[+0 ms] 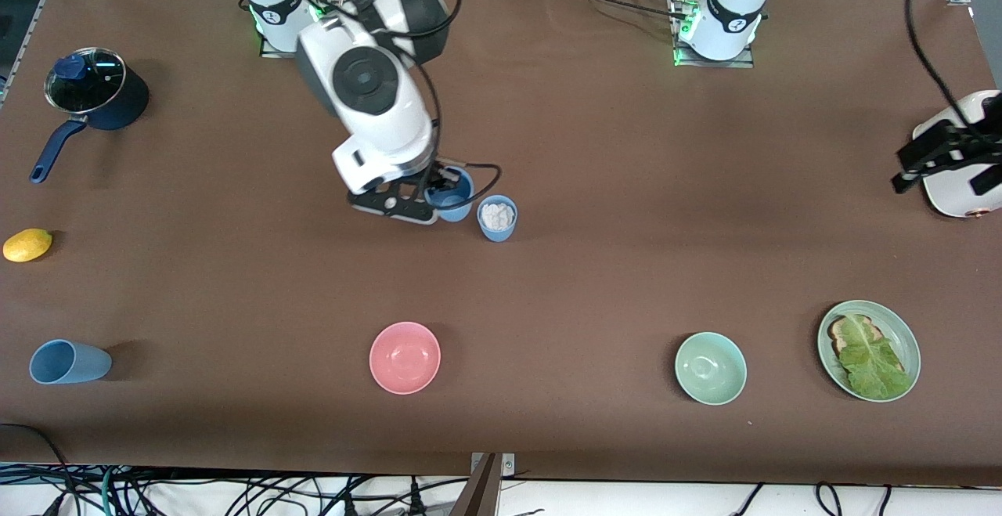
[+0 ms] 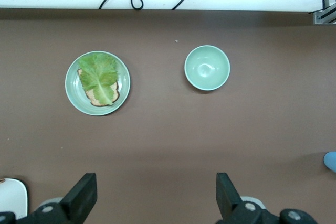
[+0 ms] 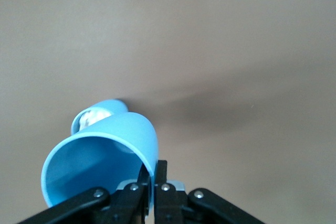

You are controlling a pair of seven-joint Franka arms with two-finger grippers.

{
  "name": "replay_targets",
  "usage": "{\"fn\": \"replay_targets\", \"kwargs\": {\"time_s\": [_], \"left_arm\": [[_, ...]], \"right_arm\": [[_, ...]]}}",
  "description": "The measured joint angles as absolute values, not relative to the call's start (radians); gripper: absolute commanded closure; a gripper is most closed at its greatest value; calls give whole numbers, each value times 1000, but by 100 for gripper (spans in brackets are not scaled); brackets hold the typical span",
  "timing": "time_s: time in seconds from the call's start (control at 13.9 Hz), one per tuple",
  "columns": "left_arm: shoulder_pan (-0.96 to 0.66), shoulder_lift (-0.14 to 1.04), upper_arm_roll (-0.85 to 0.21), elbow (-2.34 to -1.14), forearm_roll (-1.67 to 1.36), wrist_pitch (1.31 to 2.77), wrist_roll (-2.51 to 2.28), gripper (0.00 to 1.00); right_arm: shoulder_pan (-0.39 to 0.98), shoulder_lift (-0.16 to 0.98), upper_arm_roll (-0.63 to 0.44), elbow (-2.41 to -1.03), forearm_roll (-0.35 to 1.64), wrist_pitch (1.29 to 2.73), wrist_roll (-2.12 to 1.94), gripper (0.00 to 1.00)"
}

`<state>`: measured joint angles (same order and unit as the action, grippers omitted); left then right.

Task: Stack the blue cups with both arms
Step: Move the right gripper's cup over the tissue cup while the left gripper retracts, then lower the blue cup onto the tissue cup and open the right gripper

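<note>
Gripping the rim of an empty blue cup (image 1: 452,196), the right end effector (image 1: 435,196) has its fingers (image 3: 157,182) pressed together on the cup wall, one inside and one outside, as the right wrist view shows. In that view the held cup (image 3: 105,156) tilts, with the table surface far below it. This held cup hangs over the middle of the brown tabletop (image 1: 626,226), right beside a second blue cup (image 1: 497,218) that stands upright there and contains something white. Whether the two cups touch cannot be told.

A third blue cup (image 1: 69,362) stands upright near the front-camera edge of the tabletop, at the right arm's end and well apart from the second cup. A pink bowl (image 1: 405,357) sits nearer to the front camera than the second cup. A yellow lemon (image 1: 27,245) and a dark blue saucepan with a glass lid (image 1: 95,93) lie toward the right arm's end.

The left end effector (image 1: 947,156) moves over a white toaster (image 1: 974,187) at the left arm's end, its fingers (image 2: 84,195) spread wide apart and holding nothing. Its wrist view looks down on a mint-green bowl (image 2: 207,67) and, beside that, a green plate (image 2: 97,83) carrying toast covered by a lettuce leaf. Both lie nearer to the front camera than the toaster.
</note>
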<state>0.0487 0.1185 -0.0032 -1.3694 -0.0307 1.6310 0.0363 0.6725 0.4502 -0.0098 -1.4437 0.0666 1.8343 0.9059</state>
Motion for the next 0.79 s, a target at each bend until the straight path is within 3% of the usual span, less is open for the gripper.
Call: {"fn": "replay_targets", "kwargs": {"time_s": [0.79], "left_arm": [[10, 43, -2, -1500, -34, 1623, 164, 0]], "right_arm": [[754, 522, -12, -1436, 42, 1927, 1089, 100]]}}
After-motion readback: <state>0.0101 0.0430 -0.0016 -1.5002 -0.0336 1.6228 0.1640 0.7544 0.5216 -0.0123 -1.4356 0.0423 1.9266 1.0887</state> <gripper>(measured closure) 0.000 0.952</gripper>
